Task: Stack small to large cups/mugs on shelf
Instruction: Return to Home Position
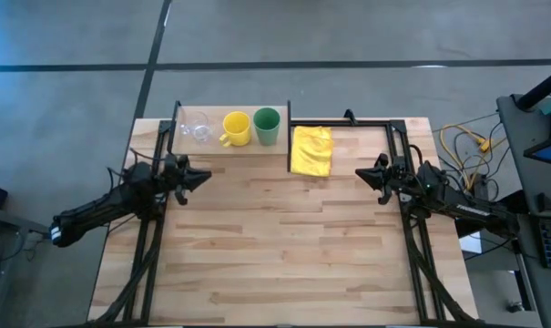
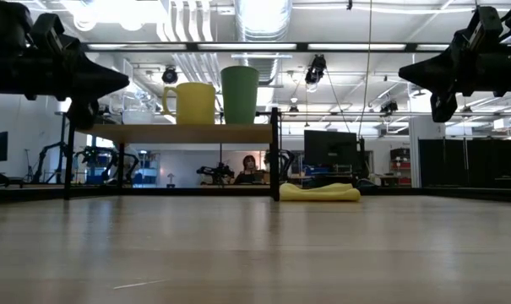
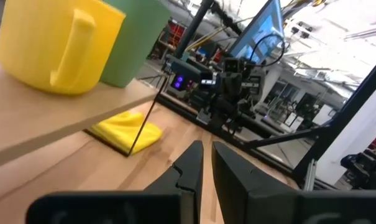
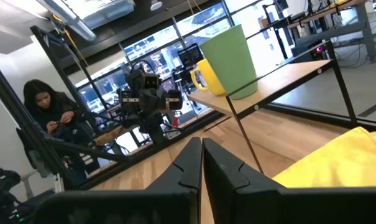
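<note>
High view, my tally from the console.

1. I log the shelf (image 1: 216,148), a light board in black bars at the far edge of the table (image 1: 284,255), left of centre.
2. The glass cup (image 1: 196,128) stands upright on the shelf, leftmost in the row.
3. The yellow mug (image 1: 236,128) stands upright on the shelf in the middle, just beside the glass cup, its handle turned toward that cup's side.
4. The green cup (image 1: 267,126) stands upright on the shelf, rightmost, by the end bar and just beside the yellow mug. I cannot tell whether they touch. In the low view it stands a little taller than the mug.
5. All three stand side by side, none inside another.
6. The cloth (image 1: 312,150) lies crumpled on the table, just right of the shelf.
7. The left gripper (image 1: 205,176) is near the shelf's front edge and points toward the table's middle. I see its fingers (image 3: 191,167) drawn together with only a sliver between them, holding nothing.
8. The right gripper (image 1: 360,173) is near the cloth but apart from it, facing the left gripper. Its fingers (image 4: 191,163) are pressed together and empty.
9. In the low view, both grippers hang well above the table, at about cup height.
10. A person (image 4: 48,109) sits in the room beyond.
</note>
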You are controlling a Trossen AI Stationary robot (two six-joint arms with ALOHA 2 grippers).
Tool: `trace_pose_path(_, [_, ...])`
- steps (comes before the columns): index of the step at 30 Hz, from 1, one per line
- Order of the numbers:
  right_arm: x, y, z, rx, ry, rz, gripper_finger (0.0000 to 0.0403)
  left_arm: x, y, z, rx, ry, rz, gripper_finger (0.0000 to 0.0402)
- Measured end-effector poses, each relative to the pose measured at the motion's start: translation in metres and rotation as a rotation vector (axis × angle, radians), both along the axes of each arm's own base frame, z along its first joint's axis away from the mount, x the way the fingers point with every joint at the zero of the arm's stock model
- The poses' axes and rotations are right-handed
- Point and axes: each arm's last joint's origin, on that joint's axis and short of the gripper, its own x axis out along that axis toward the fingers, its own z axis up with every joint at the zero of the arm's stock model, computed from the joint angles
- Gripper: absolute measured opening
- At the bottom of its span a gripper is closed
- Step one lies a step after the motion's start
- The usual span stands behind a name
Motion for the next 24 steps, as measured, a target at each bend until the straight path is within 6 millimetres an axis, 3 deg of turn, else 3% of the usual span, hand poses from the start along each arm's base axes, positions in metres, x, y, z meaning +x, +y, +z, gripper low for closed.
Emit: trace_pose_path(24, [0.0002,0.0,-0.0006,0.018,0.004,0.004,0.0009,0.0001,0.0,-0.0037,-0.022,0.03,0.0,0.002])
